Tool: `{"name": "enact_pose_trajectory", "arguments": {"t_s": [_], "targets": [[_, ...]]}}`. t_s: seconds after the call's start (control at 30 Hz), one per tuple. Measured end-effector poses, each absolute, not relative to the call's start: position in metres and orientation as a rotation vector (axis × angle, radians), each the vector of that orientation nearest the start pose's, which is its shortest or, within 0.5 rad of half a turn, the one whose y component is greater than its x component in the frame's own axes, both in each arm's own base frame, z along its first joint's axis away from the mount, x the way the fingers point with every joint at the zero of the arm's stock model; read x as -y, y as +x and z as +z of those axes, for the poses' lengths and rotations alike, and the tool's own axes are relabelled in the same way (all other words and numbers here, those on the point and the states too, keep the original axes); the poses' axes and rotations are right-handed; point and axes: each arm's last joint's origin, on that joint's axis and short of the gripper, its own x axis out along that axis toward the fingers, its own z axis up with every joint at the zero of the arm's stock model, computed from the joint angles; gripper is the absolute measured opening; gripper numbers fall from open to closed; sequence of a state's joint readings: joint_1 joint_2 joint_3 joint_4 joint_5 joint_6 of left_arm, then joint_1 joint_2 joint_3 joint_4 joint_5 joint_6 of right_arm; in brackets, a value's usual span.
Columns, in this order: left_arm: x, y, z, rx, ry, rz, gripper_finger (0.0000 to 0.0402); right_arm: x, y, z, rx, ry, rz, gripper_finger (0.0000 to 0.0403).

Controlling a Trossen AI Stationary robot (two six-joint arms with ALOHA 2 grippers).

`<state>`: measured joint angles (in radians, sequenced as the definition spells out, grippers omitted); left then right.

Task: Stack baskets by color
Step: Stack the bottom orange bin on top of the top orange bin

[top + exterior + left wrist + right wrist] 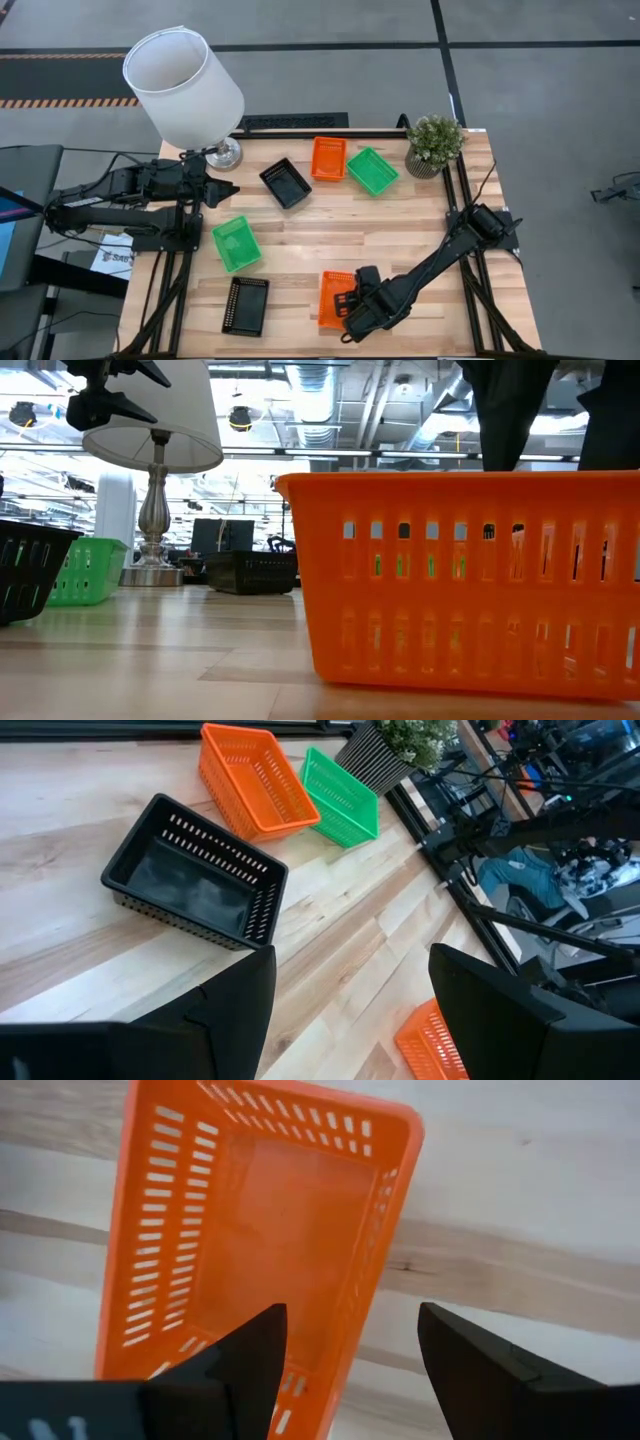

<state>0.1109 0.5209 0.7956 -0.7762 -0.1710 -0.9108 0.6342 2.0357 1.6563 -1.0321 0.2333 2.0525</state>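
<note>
Baskets lie scattered over my table [300, 235], six that I can count from above. Going left to right: my left claw [228, 188] hangs at the left edge beside the lamp [185, 85], fingers [235, 1010] spread wide and holding nothing. Just in front of it, nearer the front edge, sits a green basket [236, 243], and nearer still a black basket [246, 305] lies close to the front edge; I cannot tell whether it is upside down. Ahead of my left claw, toward the middle, a second black basket [286, 182] stands upright and tilted askew; in my left wrist view it [195, 875] is empty. Next to it at the back is an orange basket [328, 158], and right beside that another green basket [372, 170], the two almost touching at one corner. A potted plant [435, 143] stands at the back right corner.

At the front, right of centre, a second orange basket [336, 298] rests upright on the wood. My right claw [352, 300] hovers over its right end, fingers [250, 1355] wide apart, one over the basket's inside and the other outside its rim, gripping nothing. From my right wrist the basket [270, 1230] is empty.
</note>
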Motion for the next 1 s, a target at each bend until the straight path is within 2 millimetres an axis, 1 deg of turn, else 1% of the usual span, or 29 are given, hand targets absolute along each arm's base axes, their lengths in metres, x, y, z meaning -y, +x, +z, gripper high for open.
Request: {"name": "enact_pose_trajectory", "arguments": {"t_s": [0.4, 0.53, 0.63, 0.7, 0.93, 1.0], "targets": [[-0.016, 0.094, 0.313, -0.320, -0.891, 0.506, 0.0251, -0.233, 0.329, 0.210, -1.013, 1.110, -0.958, 0.0249], [-0.016, 0.094, 0.313, -0.320, -0.892, 0.506, 0.0251, -0.232, 0.330, 0.210, -1.018, 1.115, -0.957, 0.0234], [-0.016, 0.094, 0.313, -0.318, -0.891, 0.509, 0.0251, -0.231, 0.332, 0.210, -1.033, 1.133, -0.947, 0.0201], [-0.016, 0.094, 0.313, -0.318, -0.891, 0.509, 0.0251, -0.230, 0.334, 0.210, -1.032, 1.134, -0.930, 0.0168], [-0.016, 0.094, 0.313, -0.315, -0.903, 0.511, 0.0251, -0.223, 0.340, 0.210, -1.046, 1.117, -0.908, 0.0021], [-0.016, 0.094, 0.313, -0.315, -0.906, 0.512, 0.0251, -0.220, 0.342, 0.210, -1.050, 1.103, -0.904, 0.0011]]}}
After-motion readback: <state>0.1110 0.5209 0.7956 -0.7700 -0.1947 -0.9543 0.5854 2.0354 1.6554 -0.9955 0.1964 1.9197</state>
